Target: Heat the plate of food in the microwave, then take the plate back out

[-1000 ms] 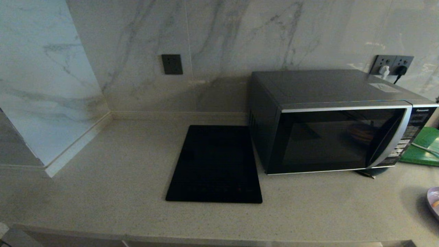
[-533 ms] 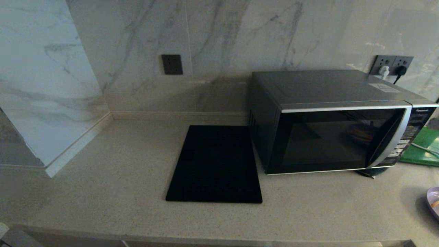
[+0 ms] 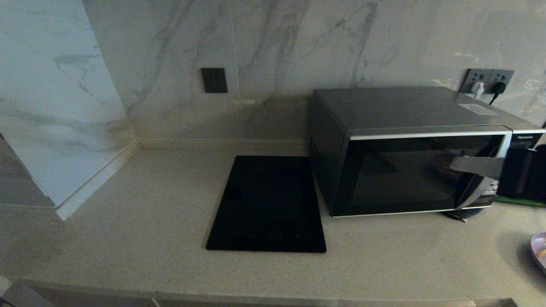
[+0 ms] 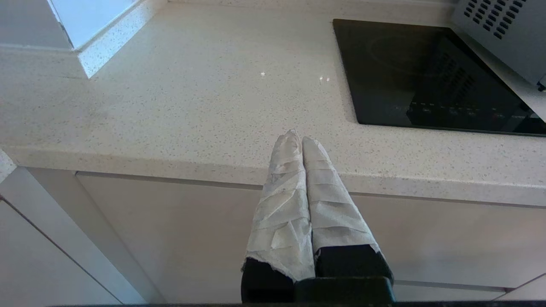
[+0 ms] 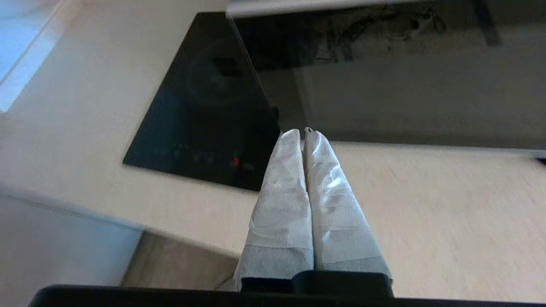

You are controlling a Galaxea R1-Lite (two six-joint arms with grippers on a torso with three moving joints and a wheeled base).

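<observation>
The plate of food is mostly cut off at the lower right edge of the head view: only a pale sliver of rim with a speck of orange shows, lying on the speckled surface well in front of the microwave. The food's shape and direction cannot be made out.

The microwave stands at the right of the head view, its long axis running left to right along the marble wall, its black glass door shut and facing the camera. Its button panel at the right end is largely hidden by the right arm's dark body. A green board shows only as a thin strip beneath that arm.

The right claw reaches in from the right edge of the frame, blurred, in front of the right part of the door; whether it touches the glass cannot be told. In the right wrist view, the right claw has its wrapped fingers pressed together, holding nothing.

The left claw appears only in its own wrist view, fingers likewise together and empty, low at the surface's front edge. A flat black slab lies just left of the microwave.
</observation>
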